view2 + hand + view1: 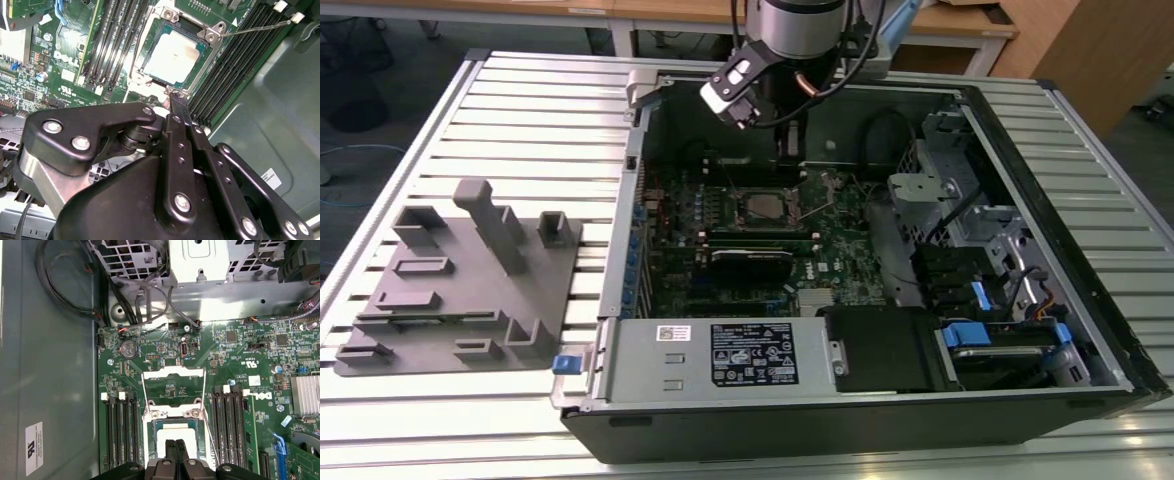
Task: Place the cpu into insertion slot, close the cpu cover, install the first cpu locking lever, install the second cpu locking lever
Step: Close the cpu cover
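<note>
Insertion slot (190,21) — hemmed by memory slots (225,65) (both sides).

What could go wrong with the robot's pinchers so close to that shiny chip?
The gripper has its tip a few cm above the insertion slot, so a slip might scrape the cpu or the green board. One thin locking lever sticks out free over the memory slots; a bump might bend or snag it.

Arm (801,25) hanging from above, end effector (171,97) pointing downward, two fingers (175,135) pressed together at tips
</note>
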